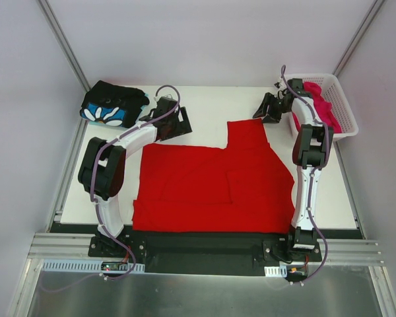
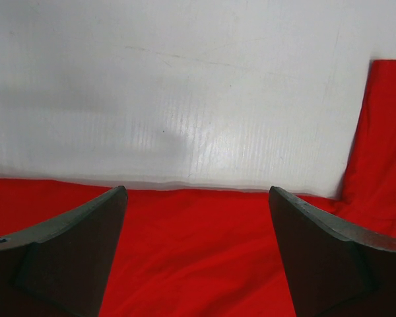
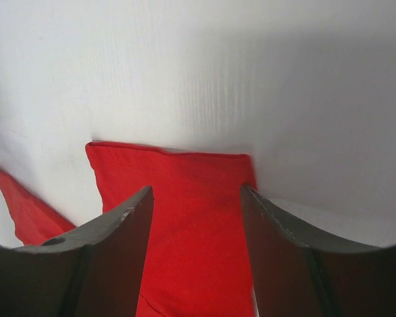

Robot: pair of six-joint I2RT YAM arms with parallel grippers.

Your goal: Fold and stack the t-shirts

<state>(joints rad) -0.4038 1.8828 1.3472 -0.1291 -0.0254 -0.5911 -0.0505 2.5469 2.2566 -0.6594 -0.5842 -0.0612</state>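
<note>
- Red t-shirt (image 1: 211, 188) lies flat mid-table, one flap reaching far on the right
- Left gripper (image 2: 197, 189) at its far edge, jaws wide apart, holding nothing
- Right gripper (image 3: 197, 187) over the flap's far end, jaws apart, holding nothing
- Black flowered t-shirt (image 1: 112, 105) folded far left; pink t-shirt (image 1: 320, 102) in the basket (image 1: 346, 115) far right

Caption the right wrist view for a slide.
Right hand open over the red t-shirt's far end, white table beyond.
</note>
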